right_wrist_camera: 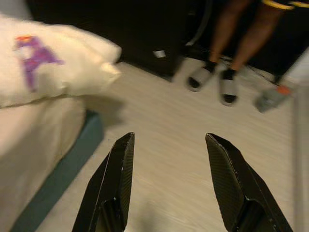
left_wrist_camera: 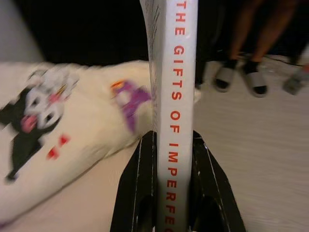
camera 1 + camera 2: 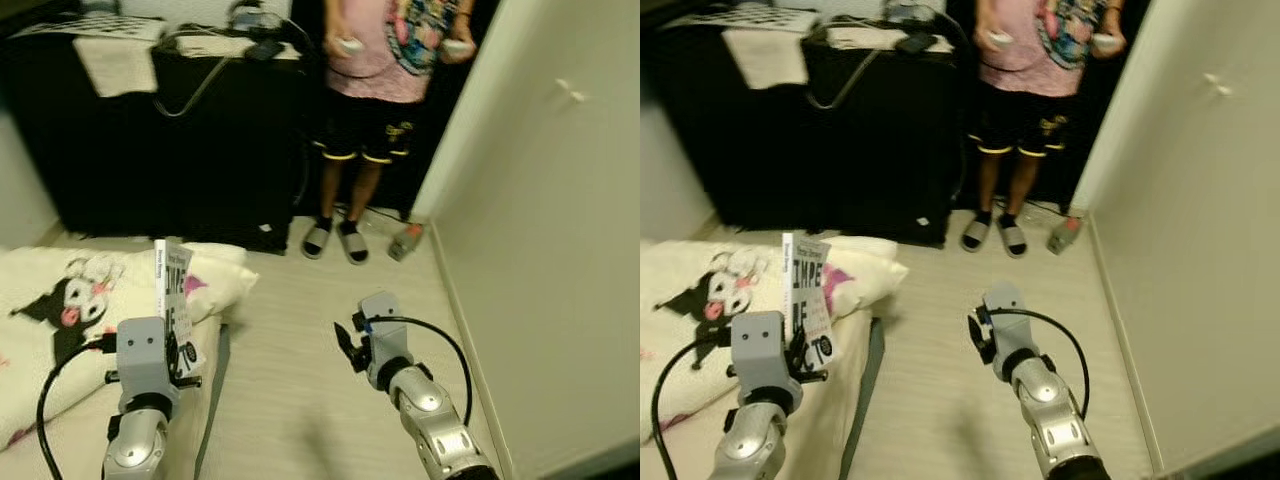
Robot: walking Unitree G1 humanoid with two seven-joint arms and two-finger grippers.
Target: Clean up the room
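Pale wood floor (image 3: pixel 300 380), bed (image 3: pixel 60 420) at left; left gripper (image 2: pixel 171 193) clamps an upright book (image 2: pixel 175 96) above the bed edge. Right gripper (image 1: pixel 169 183) hangs over floor, fingers wide. Person (image 3: pixel 385 60) stands beyond, apparently holding controllers.

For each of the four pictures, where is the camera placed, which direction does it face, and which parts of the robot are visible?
Left eye view: on the head, facing forward and down; left gripper holding the book, right gripper over the floor.
Right eye view: the other eye, same scene.
Left wrist view: along the fingers clamping the book's spine.
Right wrist view: along open fingers over the floor.
All four share the person's sandals and the pillow.
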